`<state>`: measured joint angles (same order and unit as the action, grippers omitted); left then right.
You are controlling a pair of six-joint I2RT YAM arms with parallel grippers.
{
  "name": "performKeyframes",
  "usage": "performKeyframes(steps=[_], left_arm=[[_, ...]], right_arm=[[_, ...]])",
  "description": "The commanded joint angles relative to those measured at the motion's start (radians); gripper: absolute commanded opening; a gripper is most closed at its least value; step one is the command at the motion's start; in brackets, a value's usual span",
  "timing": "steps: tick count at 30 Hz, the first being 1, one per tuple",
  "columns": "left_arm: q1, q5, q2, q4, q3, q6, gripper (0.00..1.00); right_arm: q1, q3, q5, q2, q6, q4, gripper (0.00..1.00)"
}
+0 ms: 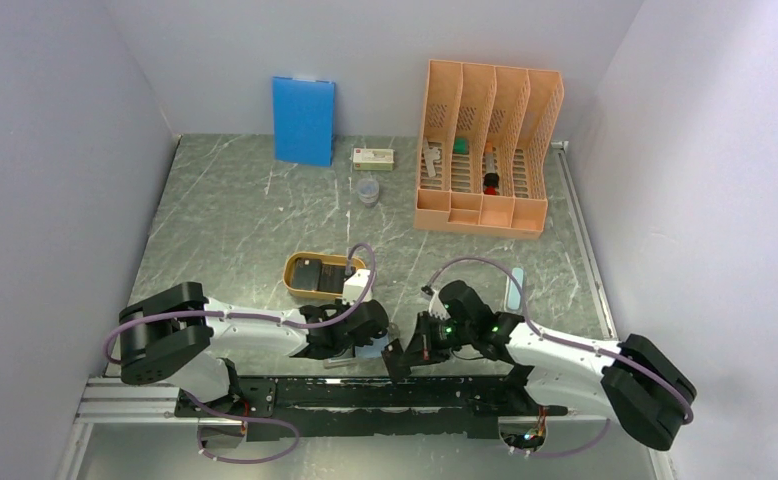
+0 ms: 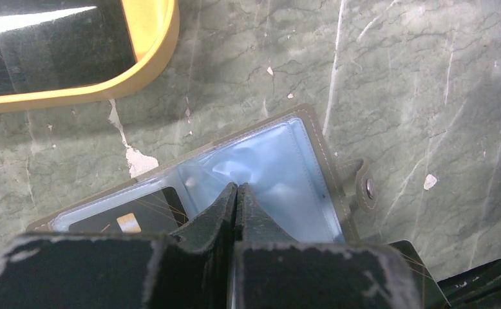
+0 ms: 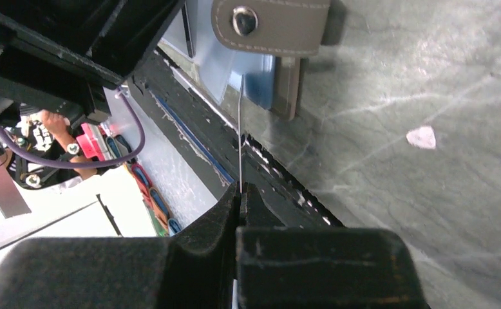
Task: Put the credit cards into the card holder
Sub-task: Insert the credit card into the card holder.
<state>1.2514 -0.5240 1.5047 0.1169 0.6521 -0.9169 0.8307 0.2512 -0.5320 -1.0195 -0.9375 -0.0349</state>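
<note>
You are pinching the card holder [image 2: 280,154] with your left gripper [image 2: 236,190]. Its fingers are pressing tight together on the pale blue inner pocket, and the plastic is puckering toward the tips. The holder is lying open on the green marbled table [image 2: 428,96], just on the near side of the orange oval tray [image 2: 161,45] and apart from its rim. Its snap tab [image 2: 366,188] is sticking out on the edge facing away from the tray. One pocketed card [image 2: 138,219], gold chip showing, is sitting inside the blue pocket right beside your left fingers. A dark glossy card [image 2: 42,51] is lying in the tray itself.

Your right gripper [image 3: 240,190] is hovering beyond the holder as seen from the tray, on the snap-tab side. Its fingers are clenching a credit card [image 3: 241,129], which you are seeing edge-on from the wrist as a thin pale line. That card is tilted, with its broad face up, and pointing toward the tab side of the holder. Its far end is reaching close to the blue pocket sheet there, but you cannot tell whether it is touching or entering the pocket.
</note>
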Motion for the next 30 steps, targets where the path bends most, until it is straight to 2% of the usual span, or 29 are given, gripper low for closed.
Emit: performKeyframes(steps=[1,9,15,18,25,30], left_arm=[[0.000,0.052,0.042,0.097,-0.057,-0.007,0.05],[-0.001,0.057,-0.034,0.182,0.028,0.019,0.06],[-0.001,0.036,-0.128,0.298,0.137,0.066,0.33],[-0.001,0.021,-0.181,0.356,0.170,0.063,0.37],[-0.001,-0.011,-0.390,0.436,0.077,-0.028,0.39],[-0.001,-0.011,-0.506,0.395,-0.047,-0.079,0.40]], right_arm=[[0.008,0.027,-0.006,-0.069,-0.011,0.123,0.00],[0.026,0.062,-0.006,-0.226,-0.015,0.255,0.00],[0.045,0.119,0.011,-0.258,-0.003,0.247,0.00],[0.055,0.141,0.019,-0.279,0.000,0.249,0.00],[0.095,0.220,0.034,-0.398,0.015,0.274,0.00],[0.129,0.290,0.048,-0.494,0.026,0.281,0.00]])
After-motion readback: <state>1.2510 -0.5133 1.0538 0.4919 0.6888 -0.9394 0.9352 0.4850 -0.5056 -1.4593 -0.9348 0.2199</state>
